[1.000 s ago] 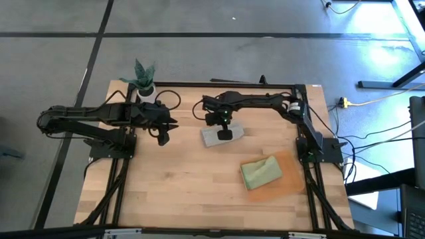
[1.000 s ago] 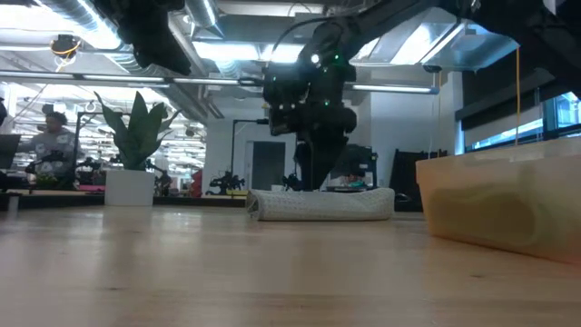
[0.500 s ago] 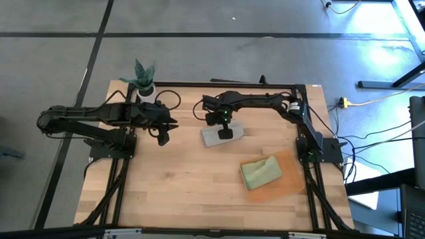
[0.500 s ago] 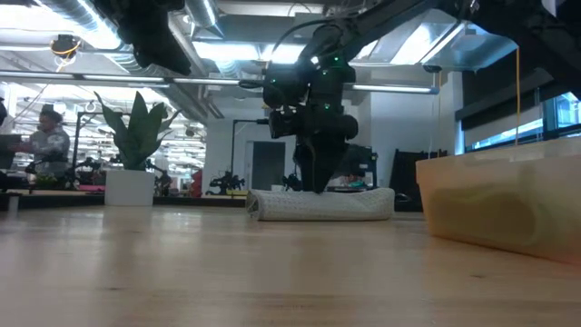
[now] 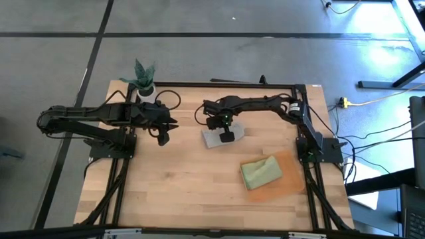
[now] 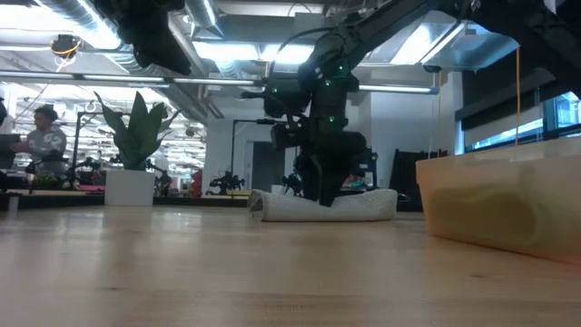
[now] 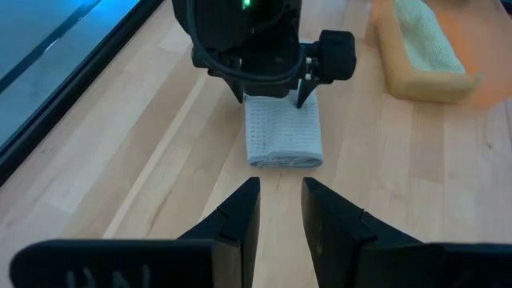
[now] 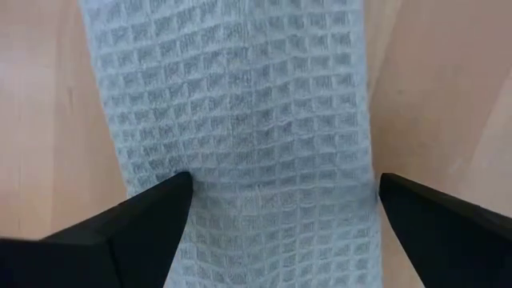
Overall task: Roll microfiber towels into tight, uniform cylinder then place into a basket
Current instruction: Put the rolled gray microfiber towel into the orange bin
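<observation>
I am at the pick-up step for the rolled grey towel [image 5: 221, 137], which lies on the table [image 5: 172, 192] just past centre toward twelve o'clock: my right gripper [image 5: 226, 135] is down over its middle with the fingers [image 8: 136, 220] spread to either side of the roll, not yet closed on it. The next move, as I judge it, calls for closing firmly without loosening the roll, then lifting and carrying it toward four o'clock to the basket [image 5: 292, 182], where the green towel [image 5: 260, 172] already lies. My left gripper [image 5: 163, 135] waits at nine o'clock, fingers slightly apart.
</observation>
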